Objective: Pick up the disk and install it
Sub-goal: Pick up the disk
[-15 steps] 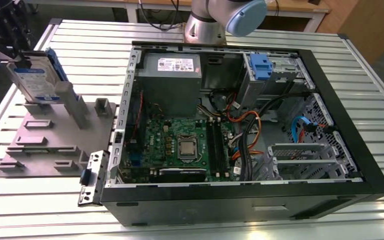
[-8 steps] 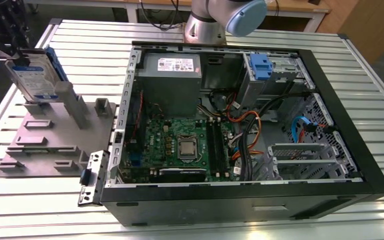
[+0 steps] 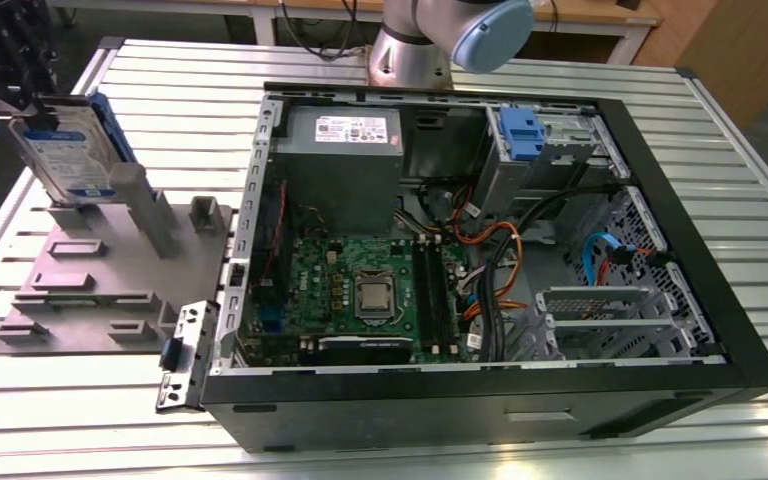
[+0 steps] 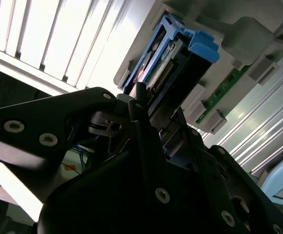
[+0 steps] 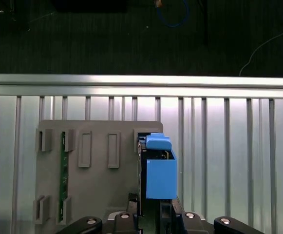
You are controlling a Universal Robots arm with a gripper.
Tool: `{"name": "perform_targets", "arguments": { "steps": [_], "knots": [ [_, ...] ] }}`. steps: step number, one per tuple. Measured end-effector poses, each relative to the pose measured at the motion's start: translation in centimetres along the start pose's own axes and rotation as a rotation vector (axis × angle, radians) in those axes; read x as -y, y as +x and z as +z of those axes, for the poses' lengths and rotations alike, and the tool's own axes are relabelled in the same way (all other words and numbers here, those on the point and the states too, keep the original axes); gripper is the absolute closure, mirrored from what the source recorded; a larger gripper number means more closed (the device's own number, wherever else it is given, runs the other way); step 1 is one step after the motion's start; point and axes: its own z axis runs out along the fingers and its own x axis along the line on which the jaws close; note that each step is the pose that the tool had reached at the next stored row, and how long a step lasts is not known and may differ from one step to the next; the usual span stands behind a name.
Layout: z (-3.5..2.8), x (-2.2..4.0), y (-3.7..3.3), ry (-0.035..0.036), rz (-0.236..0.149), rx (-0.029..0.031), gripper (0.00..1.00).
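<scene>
The disk (image 5: pixel 160 178) stands on edge in the grey holder (image 5: pixel 92 190), right at the hand (image 5: pixel 153 201), whose grip I cannot tell.

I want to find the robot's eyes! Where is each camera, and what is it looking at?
Exterior view: high off the arm, looking down on the table, computer case and disk; an arm joint shows.
First wrist view: on the arm, looking down past the gripper at the disk on the grey plate.
Second wrist view: on the arm, close behind the gripper, facing the disk.
All share the disk.
</scene>
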Motion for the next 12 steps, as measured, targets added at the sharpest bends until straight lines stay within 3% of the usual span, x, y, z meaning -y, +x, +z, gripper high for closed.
{"name": "perform_targets", "arguments": {
  "steps": [12],
  "knots": [
    [-1.86,-0.06,-0.04,0.0,0.0,0.0,0.65]
  ]
}}
